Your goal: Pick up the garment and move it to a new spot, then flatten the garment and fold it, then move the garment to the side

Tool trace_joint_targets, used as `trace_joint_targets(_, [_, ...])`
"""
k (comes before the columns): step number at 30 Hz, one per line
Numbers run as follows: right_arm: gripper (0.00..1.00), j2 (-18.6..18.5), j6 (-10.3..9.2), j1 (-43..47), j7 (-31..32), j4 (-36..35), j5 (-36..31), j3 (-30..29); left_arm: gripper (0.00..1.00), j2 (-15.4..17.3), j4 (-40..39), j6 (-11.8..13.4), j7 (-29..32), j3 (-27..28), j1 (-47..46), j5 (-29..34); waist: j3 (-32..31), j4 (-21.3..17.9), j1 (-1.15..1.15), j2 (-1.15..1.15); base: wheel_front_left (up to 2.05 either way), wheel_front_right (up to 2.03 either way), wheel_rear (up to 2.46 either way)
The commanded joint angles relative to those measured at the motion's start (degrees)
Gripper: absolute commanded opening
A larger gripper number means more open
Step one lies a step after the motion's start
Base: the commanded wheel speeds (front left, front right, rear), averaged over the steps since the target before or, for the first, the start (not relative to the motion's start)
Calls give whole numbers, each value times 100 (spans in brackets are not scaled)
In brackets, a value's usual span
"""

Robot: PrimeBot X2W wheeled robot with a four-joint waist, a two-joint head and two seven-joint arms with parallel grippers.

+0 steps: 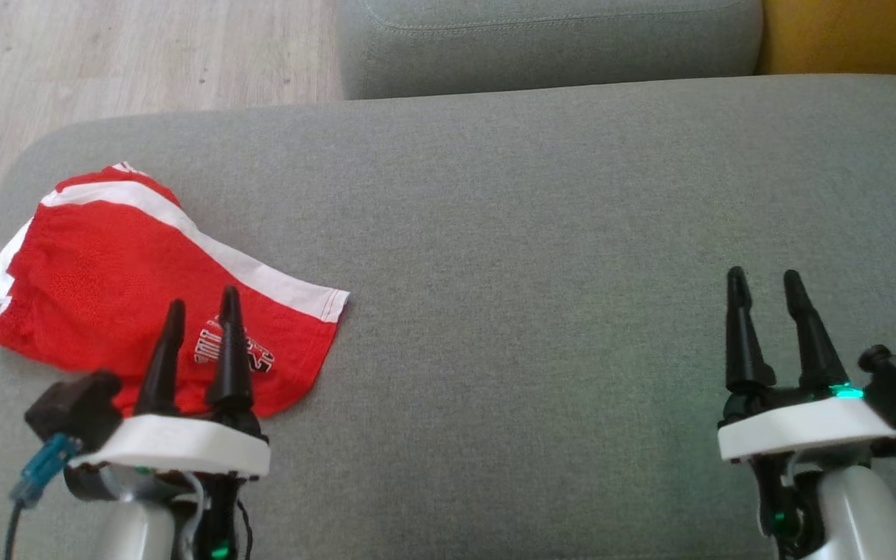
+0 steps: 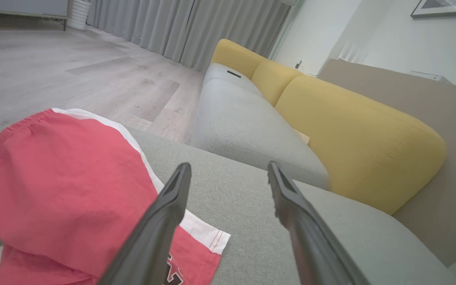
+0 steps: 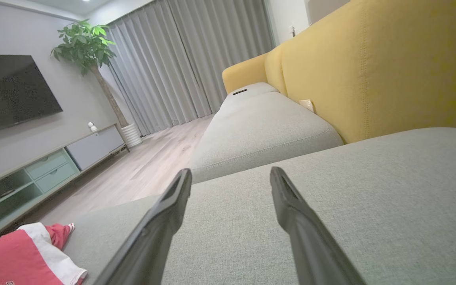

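The garment point(image 1: 129, 288) is a pair of red shorts with a white side stripe and a printed logo, lying folded at the left end of the grey cushion point(image 1: 541, 257). My left gripper point(image 1: 203, 299) hovers over the garment's near edge, open, nothing between its fingers. In the left wrist view the garment point(image 2: 61, 190) lies left of and under the left finger point(image 2: 160, 229). My right gripper point(image 1: 767, 276) stands open over bare cushion at the right, far from the cloth. The right wrist view shows the garment point(image 3: 22, 261) at the lower left corner.
A second grey seat cushion point(image 1: 549, 43) lies beyond the one I work on, with yellow backrests point(image 2: 354, 134) along the right. Wooden floor point(image 1: 106, 62) drops off past the cushion's left and far-left edge. A TV stand point(image 3: 54, 162) and potted plant point(image 3: 85, 43) stand across the room.
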Motion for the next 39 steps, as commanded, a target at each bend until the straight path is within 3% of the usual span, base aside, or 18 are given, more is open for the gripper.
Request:
trace_joint_targets(1, [100,-40,-4,-247,-94,-244,-226,147,100,114,-285,65,-96,47,-146,224,-2,-2,0,0,0,0,0])
trace_joint_targets(22, [100,-48,-5,-277,-466,-380,-2038,437,100,826,-356,1028,-471,-1251,-295,1926,74,-22,0,0,0,0,0])
trace_joint_targets(28, [100,-50,-5,-286,-567,-473,-2166,540,100,735,-514,1122,-573,-1279,-304,1927,95,-9,0,0,0,0,0])
trace_joint_targets(33, [100,-52,-5,-254,-652,-466,-1757,487,100,413,-543,733,-658,-832,-156,1729,99,4,0,0,0,0,0])
trace_joint_targets(39, [100,-53,-5,-200,-726,-292,-1282,468,100,96,-324,-121,-732,-209,39,1517,79,5,0,0,0,0,0])
